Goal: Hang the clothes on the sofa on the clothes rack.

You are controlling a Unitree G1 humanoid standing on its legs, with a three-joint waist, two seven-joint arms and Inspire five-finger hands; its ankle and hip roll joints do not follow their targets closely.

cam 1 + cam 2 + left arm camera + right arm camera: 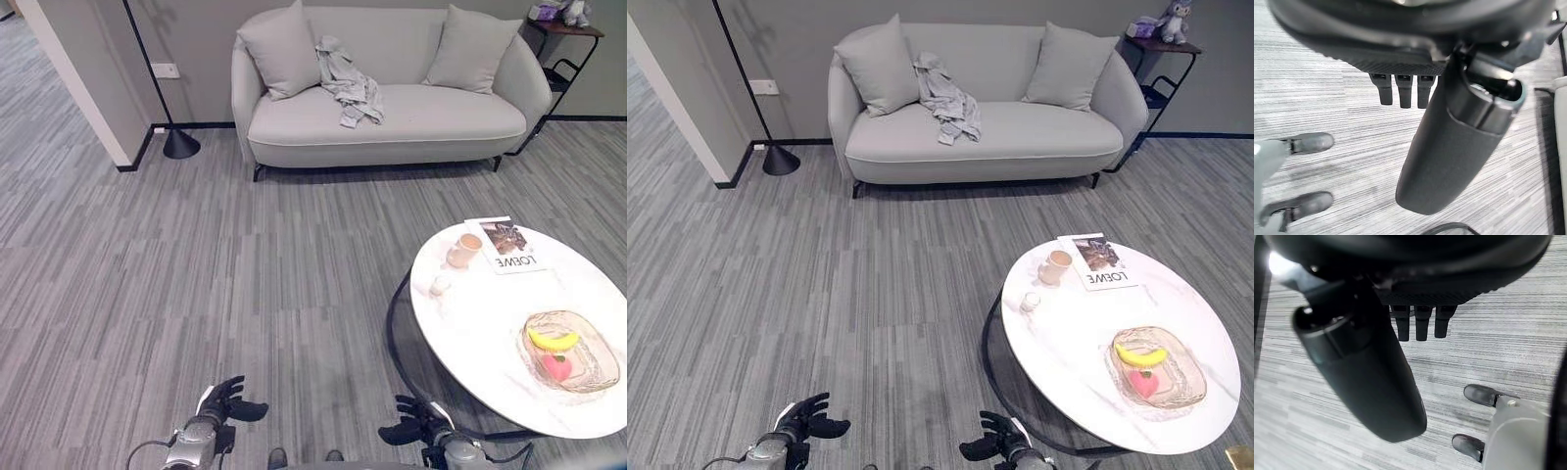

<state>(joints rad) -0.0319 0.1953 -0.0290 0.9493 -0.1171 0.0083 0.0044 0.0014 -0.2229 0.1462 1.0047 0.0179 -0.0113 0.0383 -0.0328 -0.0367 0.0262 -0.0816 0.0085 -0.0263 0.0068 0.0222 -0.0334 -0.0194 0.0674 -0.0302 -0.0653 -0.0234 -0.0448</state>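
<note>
A crumpled light grey garment point(349, 86) lies on the pale grey sofa point(411, 122), draped from the backrest onto the seat beside the left cushion. The sofa stands against the far wall, across a stretch of carpet. My left hand point(227, 402) hangs low at the near edge, fingers relaxed and straight, holding nothing. My right hand point(416, 423) is at the same height beside the round table, open and empty as well. In the wrist views the fingers point(1400, 90) and the fingers point(1421, 322) point down over bare carpet.
A round white table point(490, 323) stands near right with a cup point(463, 249), a magazine point(507, 245) and a glass fruit dish point(572, 351). A floor lamp base point(180, 144) sits left of the sofa, a wall corner point(83, 88) further left, a black side shelf point(568, 59) right.
</note>
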